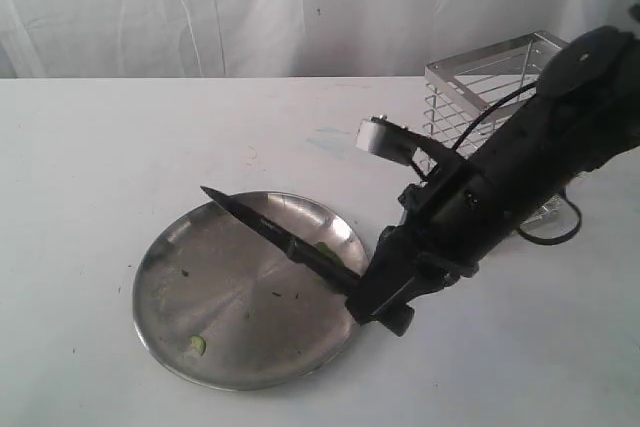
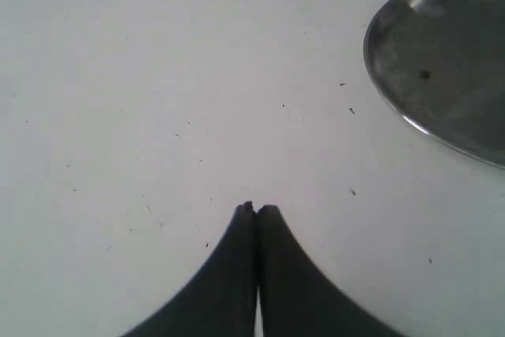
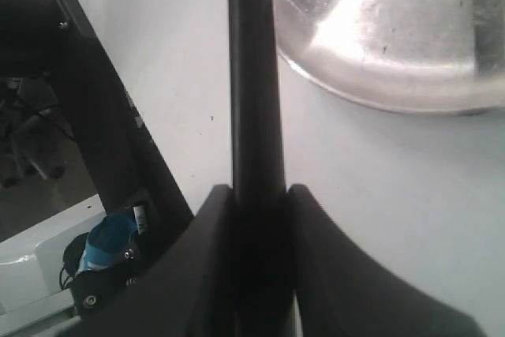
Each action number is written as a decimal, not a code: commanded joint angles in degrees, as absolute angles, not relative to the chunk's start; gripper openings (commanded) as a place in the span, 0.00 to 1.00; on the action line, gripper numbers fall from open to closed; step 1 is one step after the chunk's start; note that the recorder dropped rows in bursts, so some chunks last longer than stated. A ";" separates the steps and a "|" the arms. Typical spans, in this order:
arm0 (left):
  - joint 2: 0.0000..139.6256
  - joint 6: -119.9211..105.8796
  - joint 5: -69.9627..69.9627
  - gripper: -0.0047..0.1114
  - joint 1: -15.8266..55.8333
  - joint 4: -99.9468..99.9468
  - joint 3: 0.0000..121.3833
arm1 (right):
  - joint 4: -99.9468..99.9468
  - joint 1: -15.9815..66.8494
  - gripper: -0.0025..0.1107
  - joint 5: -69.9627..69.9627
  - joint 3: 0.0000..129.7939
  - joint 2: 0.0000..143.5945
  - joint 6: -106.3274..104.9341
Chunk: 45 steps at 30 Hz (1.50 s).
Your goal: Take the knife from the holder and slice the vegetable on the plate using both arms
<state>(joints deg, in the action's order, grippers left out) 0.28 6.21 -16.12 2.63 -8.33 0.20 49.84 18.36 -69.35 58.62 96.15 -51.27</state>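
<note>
My right gripper (image 1: pixel 368 292) is shut on the handle of the black knife (image 1: pixel 270 230). The pointed blade reaches up and left over the steel plate (image 1: pixel 215 282), tip near the plate's far rim. In the right wrist view the knife handle (image 3: pixel 256 100) runs straight out between the fingers (image 3: pixel 213 226) towards the plate (image 3: pixel 394 45). A green bit of the vegetable (image 1: pixel 325 248) peeks out beside the blade, and one green slice (image 1: pixel 198 345) lies near the plate's front rim. The chrome wire holder (image 1: pixel 480 87) stands behind the right arm. My left gripper (image 2: pixel 256 209) is shut and empty over bare table, beside the plate (image 2: pixel 450 37).
The white table runs back to a white curtain. The bulky black right arm (image 1: pixel 540 167) slants in front of the holder. The right wrist view shows dark machinery and a blue object (image 3: pixel 110 234) off the table edge. The left arm is outside the exterior view.
</note>
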 commanded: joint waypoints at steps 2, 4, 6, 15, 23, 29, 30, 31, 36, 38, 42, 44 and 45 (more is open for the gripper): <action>0.00 6.23 -15.49 0.04 2.87 -7.71 0.00 | 48.55 18.25 0.02 -69.96 55.19 84.45 -50.82; 0.00 9.17 -11.80 0.04 2.91 -5.50 0.00 | 47.48 18.25 0.02 -69.96 53.98 80.51 -50.82; 0.00 18.06 -7.93 0.04 2.91 7.92 0.00 | 45.30 18.25 0.02 -67.59 52.63 77.64 -50.52; 0.00 25.51 1.31 0.04 2.91 19.25 0.00 | 27.39 18.25 0.02 -50.33 47.24 75.47 -31.87; 3.93 35.84 39.04 0.04 2.91 17.01 8.69 | 28.35 18.25 0.02 -45.94 47.35 69.54 -31.87; 27.14 53.78 15.78 0.04 2.91 -31.74 34.57 | 28.66 18.25 0.02 -45.35 47.35 67.84 -31.87; 30.98 58.03 14.29 0.04 2.91 -38.65 37.00 | 28.53 18.25 0.02 -44.77 47.35 67.84 -31.87; 35.85 62.14 11.95 0.04 2.91 -46.47 39.55 | 28.53 18.25 0.02 -44.35 47.35 67.84 -31.87; 57.09 64.49 -4.84 0.04 2.91 -67.39 46.68 | 27.69 18.25 0.02 -43.97 47.35 67.84 -31.87; 63.39 58.25 -15.58 0.04 2.91 -66.67 48.31 | 27.63 18.25 0.02 -43.97 47.23 67.84 -31.87; 71.15 34.84 -34.46 0.04 3.44 -44.96 51.32 | 27.50 18.25 0.02 -42.63 47.23 67.84 -31.87; 74.18 15.69 -36.85 0.04 4.52 -21.56 53.56 | 27.35 18.25 0.02 -41.87 47.23 67.84 -31.87; 75.31 5.68 -38.11 0.04 5.62 -7.55 54.41 | 27.35 18.25 0.02 -41.74 47.23 67.84 -31.61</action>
<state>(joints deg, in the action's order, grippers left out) 72.68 30.84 -32.24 3.04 -38.12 52.01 27.72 18.36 -43.33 47.43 68.31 -32.12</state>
